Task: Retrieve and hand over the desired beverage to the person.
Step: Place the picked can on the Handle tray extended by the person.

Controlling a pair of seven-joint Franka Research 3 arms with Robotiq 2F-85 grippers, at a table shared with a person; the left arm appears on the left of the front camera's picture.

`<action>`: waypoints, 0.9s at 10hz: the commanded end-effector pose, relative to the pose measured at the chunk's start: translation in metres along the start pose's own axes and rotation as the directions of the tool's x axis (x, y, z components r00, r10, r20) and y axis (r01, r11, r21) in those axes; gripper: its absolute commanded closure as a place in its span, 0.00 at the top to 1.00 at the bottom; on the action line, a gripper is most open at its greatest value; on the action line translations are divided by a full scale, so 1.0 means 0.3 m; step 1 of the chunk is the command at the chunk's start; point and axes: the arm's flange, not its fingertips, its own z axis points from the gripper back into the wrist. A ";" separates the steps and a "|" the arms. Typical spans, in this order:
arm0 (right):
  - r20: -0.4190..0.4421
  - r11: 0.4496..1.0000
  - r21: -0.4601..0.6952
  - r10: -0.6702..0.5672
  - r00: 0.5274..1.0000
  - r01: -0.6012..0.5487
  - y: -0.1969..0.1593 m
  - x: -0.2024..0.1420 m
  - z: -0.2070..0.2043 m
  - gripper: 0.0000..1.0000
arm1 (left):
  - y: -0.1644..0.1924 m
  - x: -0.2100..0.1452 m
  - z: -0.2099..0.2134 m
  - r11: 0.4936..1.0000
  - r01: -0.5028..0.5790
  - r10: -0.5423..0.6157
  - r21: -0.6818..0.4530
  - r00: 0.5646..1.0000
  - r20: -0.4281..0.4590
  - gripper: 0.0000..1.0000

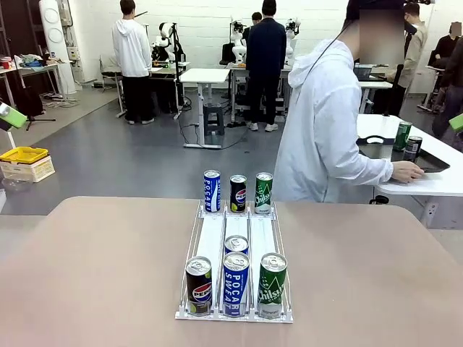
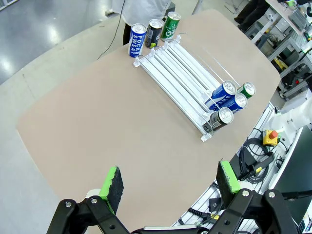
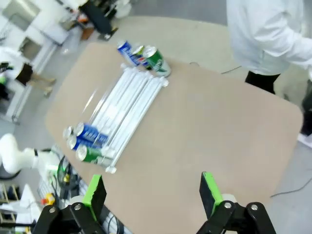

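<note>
Beige table (image 1: 87, 275) carries seven cans, four in one rack (image 1: 235, 315) and three just past its far end; both end effectors (image 2: 168, 183) (image 3: 152, 187) gape, empty.

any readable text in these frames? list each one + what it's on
"POCARI SWEAT": blue can at the rack's near end, middle lane
"POCARI SWEAT": blue can standing at the far end
"Chilsung", partly readable: near green can
Pepsi logo: near black can
Far black can: Pepsi logo; far green can: "Chilsung", partly readable.
</note>
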 end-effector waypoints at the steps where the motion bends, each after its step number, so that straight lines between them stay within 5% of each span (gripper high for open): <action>1: 0.071 0.998 -0.060 -0.014 0.997 0.018 0.019 -0.056 -0.039 1.00 | 0.001 0.001 -0.003 1.000 0.010 -0.010 -0.010 1.000 0.013 1.00; 9: 0.055 0.998 -0.060 -0.022 0.998 0.026 -0.023 -0.043 -0.001 1.00 | 0.001 0.001 -0.003 1.000 0.010 -0.010 -0.010 1.000 0.013 1.00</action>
